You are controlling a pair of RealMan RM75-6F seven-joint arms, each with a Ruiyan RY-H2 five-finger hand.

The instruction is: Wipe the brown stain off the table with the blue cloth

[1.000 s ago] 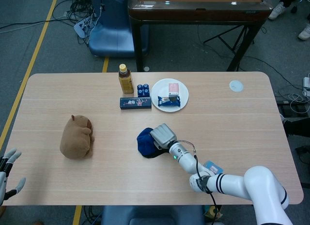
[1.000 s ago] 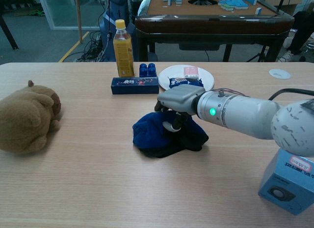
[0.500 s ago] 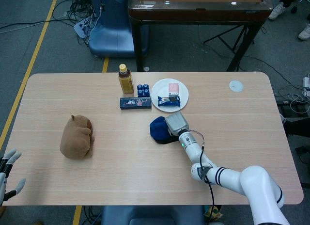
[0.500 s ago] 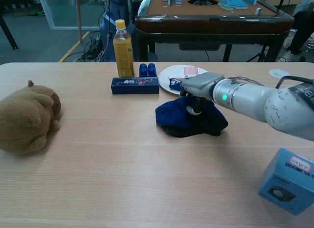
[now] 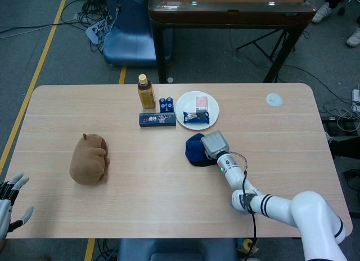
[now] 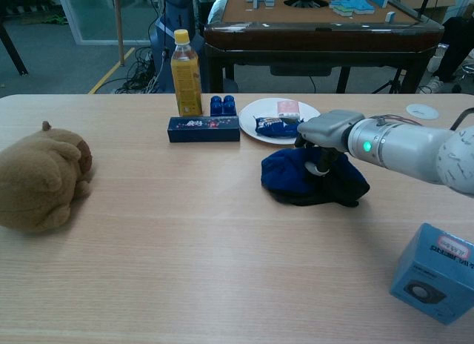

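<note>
My left hand (image 5: 11,202) hangs idle with fingers spread and nothing in them, off the table's (image 5: 112,205) near-left corner, while my right hand (image 6: 326,133) presses down on the blue cloth (image 6: 296,177), fingers curled into its folds and holding it against the wood. Over the last second I have dragged the cloth from nearer the table's middle out to the right and away from me; it now sits just short of the white plate (image 5: 185,112). That sweep reads to me as a wiping stroke under way, though no brown stain shows on the pale wood in either view, so I cannot tell whether the mark is already gone or hidden under the cloth. The cloth is soft, dark-blue fabric, bunched into a low rumpled mound; my hand's shell is smooth grey metal with a green light at the wrist. Left of the cloth lies a plush brown toy animal (image 6: 41,177), rounded and fuzzy. Beyond the cloth, the glossy plate carries wrapped snacks (image 6: 275,125); to the plate's left sit a long dark box (image 6: 204,128), small blue cans (image 6: 222,105) and a yellow-capped bottle (image 6: 186,73) of amber drink.
</note>
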